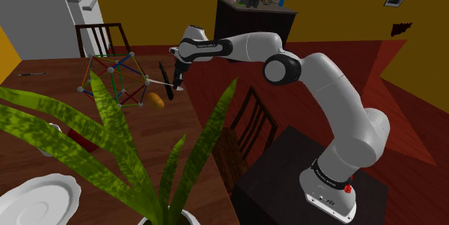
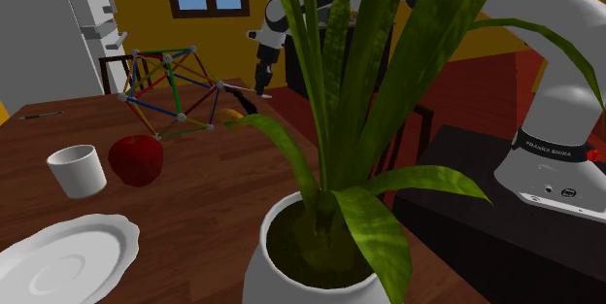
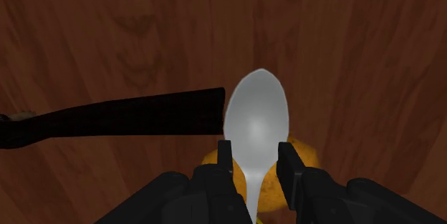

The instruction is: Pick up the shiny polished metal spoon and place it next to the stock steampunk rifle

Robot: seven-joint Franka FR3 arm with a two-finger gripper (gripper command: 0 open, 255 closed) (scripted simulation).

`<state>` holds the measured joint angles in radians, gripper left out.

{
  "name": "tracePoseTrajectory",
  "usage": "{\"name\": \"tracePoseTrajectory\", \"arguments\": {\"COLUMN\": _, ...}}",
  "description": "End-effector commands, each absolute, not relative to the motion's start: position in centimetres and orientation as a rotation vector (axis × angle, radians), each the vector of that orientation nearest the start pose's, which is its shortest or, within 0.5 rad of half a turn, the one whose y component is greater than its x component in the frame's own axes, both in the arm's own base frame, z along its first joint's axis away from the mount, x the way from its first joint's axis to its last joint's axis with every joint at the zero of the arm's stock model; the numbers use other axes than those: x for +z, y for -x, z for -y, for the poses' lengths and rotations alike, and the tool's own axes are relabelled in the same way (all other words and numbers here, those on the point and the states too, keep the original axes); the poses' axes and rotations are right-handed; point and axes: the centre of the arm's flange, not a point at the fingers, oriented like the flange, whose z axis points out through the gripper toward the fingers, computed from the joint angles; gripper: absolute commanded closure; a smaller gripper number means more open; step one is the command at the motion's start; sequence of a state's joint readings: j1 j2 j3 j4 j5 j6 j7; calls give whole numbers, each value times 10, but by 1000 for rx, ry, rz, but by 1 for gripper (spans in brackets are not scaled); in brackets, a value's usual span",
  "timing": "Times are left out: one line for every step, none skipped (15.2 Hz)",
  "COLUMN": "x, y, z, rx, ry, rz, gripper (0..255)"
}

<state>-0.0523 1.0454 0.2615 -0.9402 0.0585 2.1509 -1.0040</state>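
Observation:
My gripper (image 3: 259, 162) is shut on a pale grey spoon (image 3: 256, 119), clasping its neck, with the bowl pointing away from the hand. Below the spoon lies a rounded orange-yellow object (image 3: 290, 172) on the brown wooden table (image 3: 358, 58). Just beside the spoon's bowl ends a long dark rifle (image 3: 129, 119), lying flat on the table. In the shoulder view the gripper (image 1: 176, 83) hangs a little above the table near its right edge, next to the dark rifle (image 1: 165, 78) and the orange object (image 1: 156, 100). The second exterior view shows the gripper (image 2: 260, 86) above the same spot.
A stick-and-ball frame (image 1: 115, 80) stands close to the gripper on the shoulder view's left. A potted plant (image 2: 320, 244), a white plate (image 2: 58, 253), a white cup (image 2: 78, 169) and a red apple (image 2: 136, 159) occupy the near table. A chair (image 1: 248, 126) stands by the table's edge.

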Motion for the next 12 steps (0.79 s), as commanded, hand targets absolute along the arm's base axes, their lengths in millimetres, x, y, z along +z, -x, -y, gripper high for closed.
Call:
{"name": "tracePoseTrajectory", "arguments": {"x": 254, "y": -799, "z": -82, "rx": -418, "ry": 2557, "rz": 1459, "gripper": 255}}
{"name": "tracePoseTrajectory", "arguments": {"x": 248, "y": -799, "z": -82, "rx": -418, "ry": 2557, "rz": 1459, "gripper": 255}}
{"name": "tracePoseTrajectory", "arguments": {"x": 243, "y": -799, "z": -82, "rx": -418, "ry": 2557, "rz": 1459, "gripper": 255}}
{"name": "tracePoseTrajectory", "arguments": {"x": 238, "y": -799, "z": -82, "rx": -418, "ry": 2557, "rz": 1459, "gripper": 255}}
{"name": "tracePoseTrajectory", "arguments": {"x": 232, "y": -799, "z": -82, "rx": -418, "ry": 2557, "rz": 1459, "gripper": 255}}
{"name": "tracePoseTrajectory", "arguments": {"x": 227, "y": -799, "z": -82, "rx": -418, "ry": 2557, "rz": 1459, "gripper": 255}}
{"name": "tracePoseTrajectory", "arguments": {"x": 222, "y": -799, "z": -82, "rx": -418, "ry": 2557, "rz": 1459, "gripper": 255}}
{"name": "tracePoseTrajectory", "arguments": {"x": 217, "y": -799, "z": -82, "rx": -418, "ry": 2557, "rz": 1459, "gripper": 255}}
{"name": "tracePoseTrajectory", "arguments": {"x": 211, "y": -799, "z": -82, "rx": -418, "ry": 2557, "rz": 1459, "gripper": 255}}
{"name": "tracePoseTrajectory", "arguments": {"x": 206, "y": -799, "z": -82, "rx": -418, "ry": 2557, "rz": 1459, "gripper": 255}}
{"name": "tracePoseTrajectory", "arguments": {"x": 201, "y": -799, "z": -82, "rx": -418, "ry": 2557, "rz": 1459, "gripper": 255}}
{"name": "tracePoseTrajectory", "arguments": {"x": 195, "y": -799, "z": -82, "rx": -418, "ry": 2557, "rz": 1459, "gripper": 255}}
